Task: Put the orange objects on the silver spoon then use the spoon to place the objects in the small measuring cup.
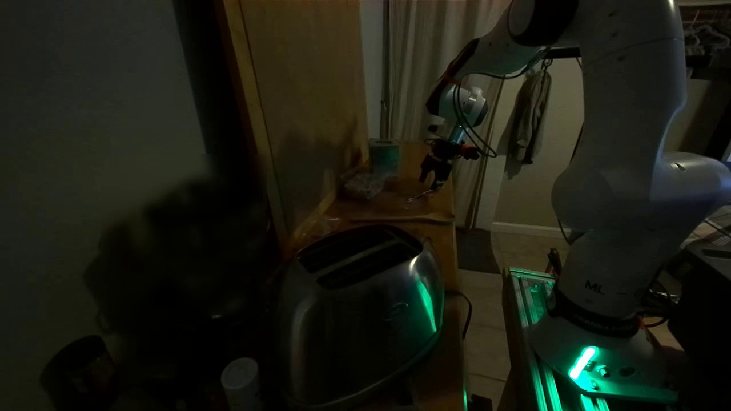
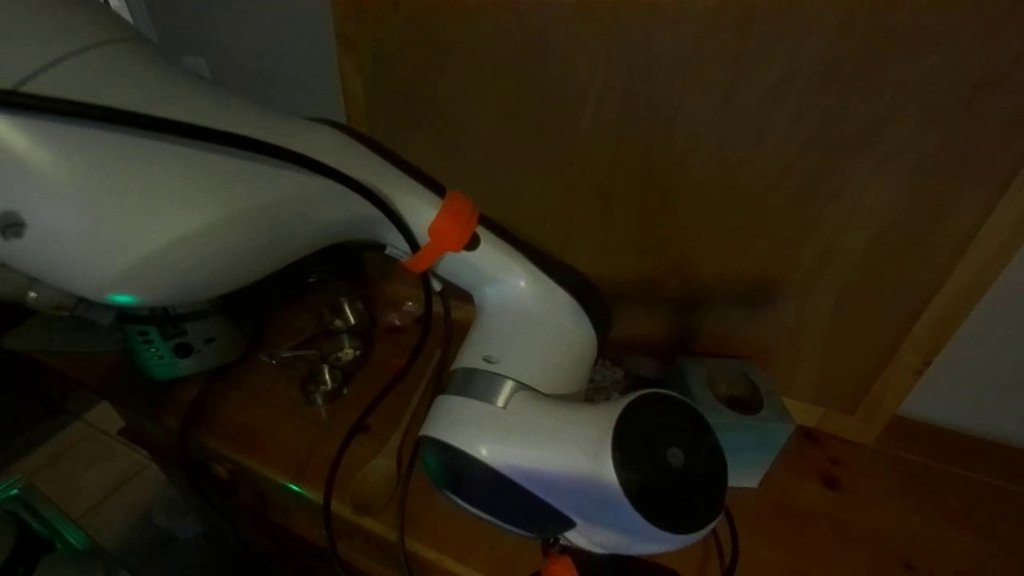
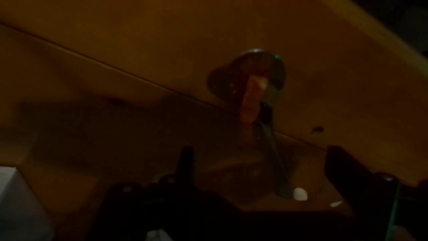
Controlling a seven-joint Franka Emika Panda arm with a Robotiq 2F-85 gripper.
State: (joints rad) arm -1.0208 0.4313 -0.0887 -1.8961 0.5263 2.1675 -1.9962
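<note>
1. Right now my gripper (image 3: 261, 150) has its jaws spread wide with nothing held; in the wrist view they flank the handle of the silver spoon (image 3: 272, 144), though I can't judge how far above it they hang.
2. The spoon lies on the wooden tabletop (image 3: 133, 50), and an orange piece (image 3: 253, 100) sits at its bowl end. It's too dark to say whether the piece rests wholly inside the bowl or overhangs the rim.
3. I take the loading to be done, or nearly, with grasping the spoon as the step in hand.
4. To do that well, I'd centre the jaws square across the handle, go down gently, and close slowly so the bowl doesn't jerk.
5. I'd keep the white scrap (image 3: 300, 194) by the handle's end out of the pinch.
6. Then I'd lift straight and level; the piece could slide off if the bowl rolls.
7. Metal measuring cups (image 2: 340, 350) show in an exterior view, past the wooden spoon (image 2: 374, 484), so I'd carry high. Which cup is the small one I can't tell.
</note>
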